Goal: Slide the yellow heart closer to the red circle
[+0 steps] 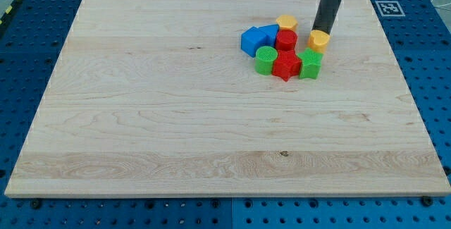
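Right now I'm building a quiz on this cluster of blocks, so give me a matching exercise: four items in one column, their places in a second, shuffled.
Items:
1. yellow heart
2. red circle
3. blue blocks
4. my tip

Places:
A. the cluster's left end in the view
B. the cluster's middle, just below the yellow hexagon
C. at the yellow heart's upper edge
D. the cluster's right end, above the green block

Pairs: 1-D, 2-B, 3-A, 4-C

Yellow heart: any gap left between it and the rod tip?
No, my tip sits right against the upper edge of the yellow heart, which lies to the view's right of the red circle.
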